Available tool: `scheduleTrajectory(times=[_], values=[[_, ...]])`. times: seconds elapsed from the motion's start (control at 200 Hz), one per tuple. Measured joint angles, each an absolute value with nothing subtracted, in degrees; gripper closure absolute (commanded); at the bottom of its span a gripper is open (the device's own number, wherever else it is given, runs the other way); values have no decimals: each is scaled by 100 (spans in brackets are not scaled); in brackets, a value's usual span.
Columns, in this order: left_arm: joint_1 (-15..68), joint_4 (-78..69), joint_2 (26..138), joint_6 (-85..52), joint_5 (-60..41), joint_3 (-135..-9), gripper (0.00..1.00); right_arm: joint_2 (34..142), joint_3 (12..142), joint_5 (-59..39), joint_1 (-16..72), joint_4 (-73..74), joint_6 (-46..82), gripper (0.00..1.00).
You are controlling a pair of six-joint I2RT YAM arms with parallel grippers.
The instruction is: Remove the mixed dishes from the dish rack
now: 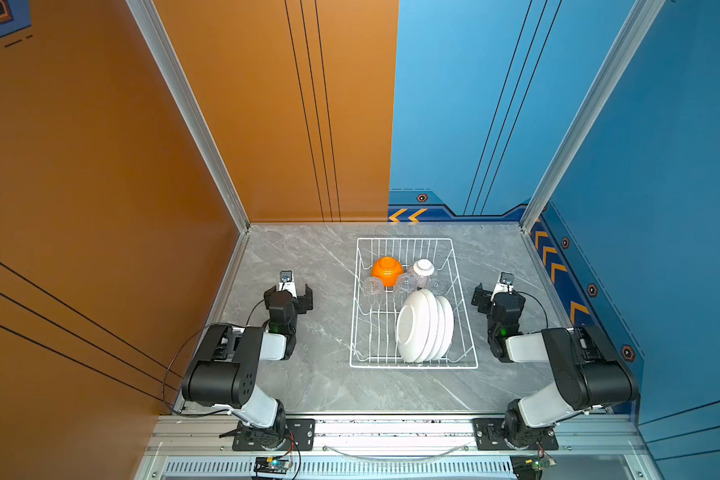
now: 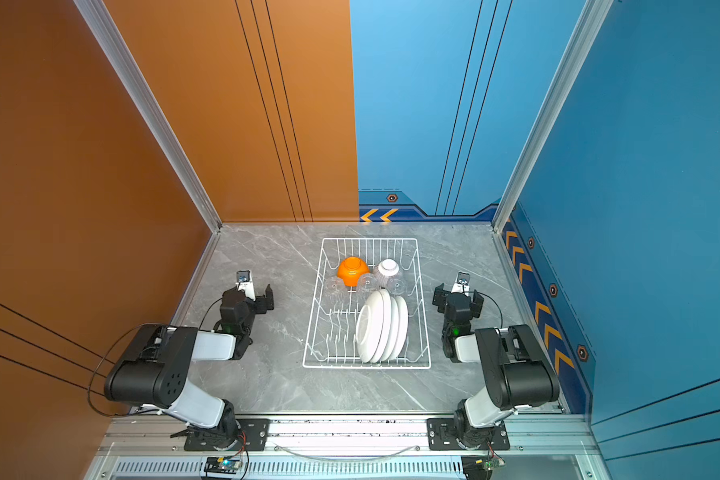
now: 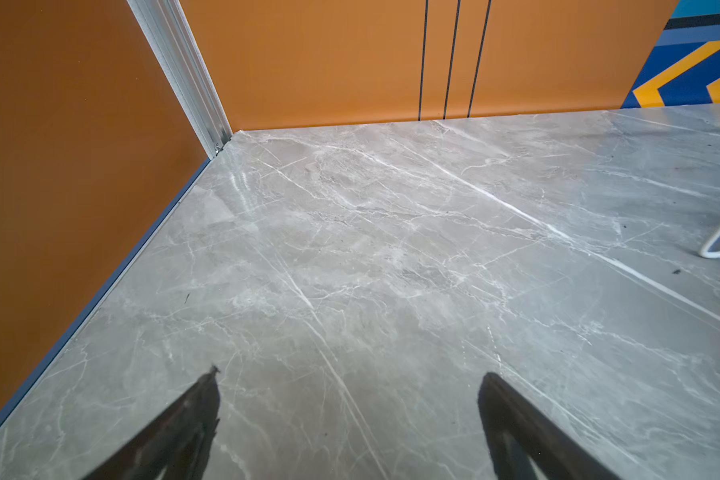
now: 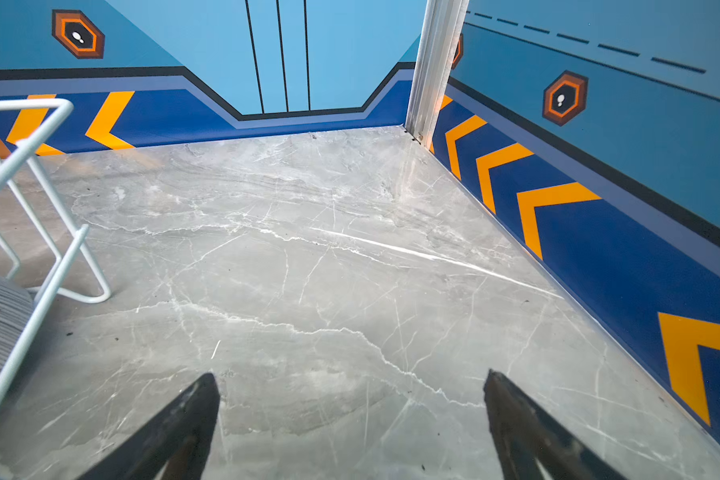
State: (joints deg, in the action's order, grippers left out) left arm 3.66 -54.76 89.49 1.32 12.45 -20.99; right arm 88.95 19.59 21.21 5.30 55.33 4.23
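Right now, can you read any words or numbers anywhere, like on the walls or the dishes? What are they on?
No words or numbers can be read anywhere.
Signs only: orange chevron arrows on the dark blue wall band.
Orange-and-black hexagon badges on the blue wall: a small white mark, no letters.
White round plates, orange bowl, white wire dish rack: no print visible.
Small circuit boards by the front rail: too small to read.

The dish rack [image 1: 413,367] is white-coated wire, the plates [image 1: 422,328] glossy, the table [image 1: 304,257] polished, marble-look.
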Motion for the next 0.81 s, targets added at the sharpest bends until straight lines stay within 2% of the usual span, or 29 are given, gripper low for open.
scheduleTrajectory(times=[0.806], values=[[246,-5413,8949,148,1052,-2102,2,8895,1959,1835,327,5507,449,0]])
